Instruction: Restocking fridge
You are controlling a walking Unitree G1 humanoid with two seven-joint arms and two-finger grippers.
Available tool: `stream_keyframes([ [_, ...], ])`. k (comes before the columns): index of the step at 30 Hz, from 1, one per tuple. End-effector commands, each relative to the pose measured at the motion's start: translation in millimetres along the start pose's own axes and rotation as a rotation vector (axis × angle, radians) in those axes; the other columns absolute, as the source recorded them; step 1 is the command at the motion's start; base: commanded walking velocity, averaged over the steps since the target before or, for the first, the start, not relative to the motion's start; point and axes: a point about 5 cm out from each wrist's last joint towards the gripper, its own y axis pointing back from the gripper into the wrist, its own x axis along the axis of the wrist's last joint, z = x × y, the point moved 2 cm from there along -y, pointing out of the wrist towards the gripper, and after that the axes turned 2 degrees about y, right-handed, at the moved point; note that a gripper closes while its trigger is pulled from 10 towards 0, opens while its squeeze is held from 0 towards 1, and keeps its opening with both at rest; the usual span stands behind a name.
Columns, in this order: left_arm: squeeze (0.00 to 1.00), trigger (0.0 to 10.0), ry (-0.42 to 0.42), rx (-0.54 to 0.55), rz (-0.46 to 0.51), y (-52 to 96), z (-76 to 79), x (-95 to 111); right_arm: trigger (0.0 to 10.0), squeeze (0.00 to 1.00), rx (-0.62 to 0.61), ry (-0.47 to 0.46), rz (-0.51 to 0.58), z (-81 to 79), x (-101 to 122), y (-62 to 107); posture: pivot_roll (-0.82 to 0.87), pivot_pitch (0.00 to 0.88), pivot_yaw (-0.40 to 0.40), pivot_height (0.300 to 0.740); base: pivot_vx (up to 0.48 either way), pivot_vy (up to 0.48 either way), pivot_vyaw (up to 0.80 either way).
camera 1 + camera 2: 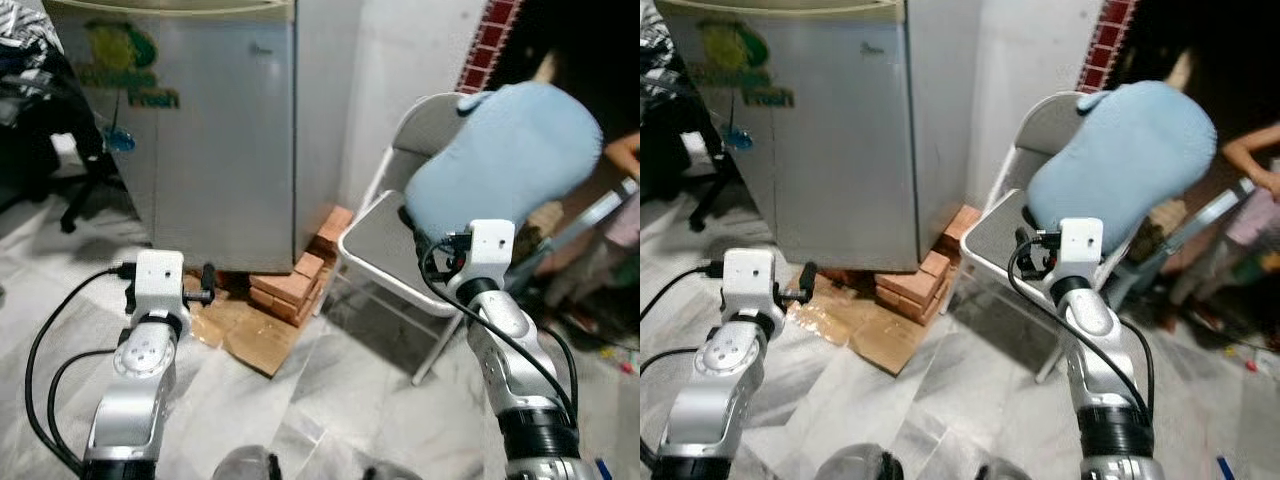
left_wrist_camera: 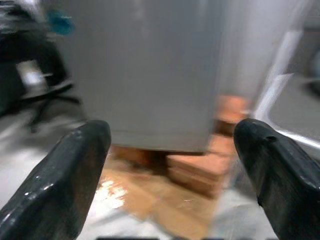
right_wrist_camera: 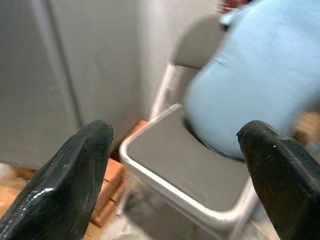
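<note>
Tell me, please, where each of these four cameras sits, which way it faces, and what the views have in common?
Left eye view: on the head, looking forward and down at the closed fridge, bricks and folding chair; both silver arms show.
Right eye view: the other eye of the stereo pair, same scene.
Left wrist view: along the open left gripper toward the fridge's base.
Right wrist view: along the open right gripper toward the chair seat and blue cushion.
Shared: fridge, bricks and chair appear in all four views.
</note>
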Motion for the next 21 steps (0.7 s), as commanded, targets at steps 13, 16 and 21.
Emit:
stream_keyframes([
  [13, 0.00, 10.0, 0.026, -0.074, 0.046, 5.0, 9.9, 7, 10.0, 0.00, 0.020, 0.006, 0.024, -7.2, 11, 0.8, 0.04, 0.000, -0.031, 0.740, 0.000, 0.472, -0.55],
  [16, 0.00, 10.0, 0.047, -0.082, 0.047, 4.8, 10.3, 8, 10.0, 0.00, 0.024, 0.008, 0.023, -8.4, 11, -0.1, 0.04, 0.000, -0.031, 0.740, 0.000, 0.472, -0.60],
  [21, 0.00, 10.0, 0.072, -0.088, 0.045, 4.3, 10.9, 9, 10.0, 0.00, 0.029, 0.011, 0.022, -9.8, 12, -1.5, 0.04, 0.000, -0.031, 0.740, 0.000, 0.475, -0.74],
])
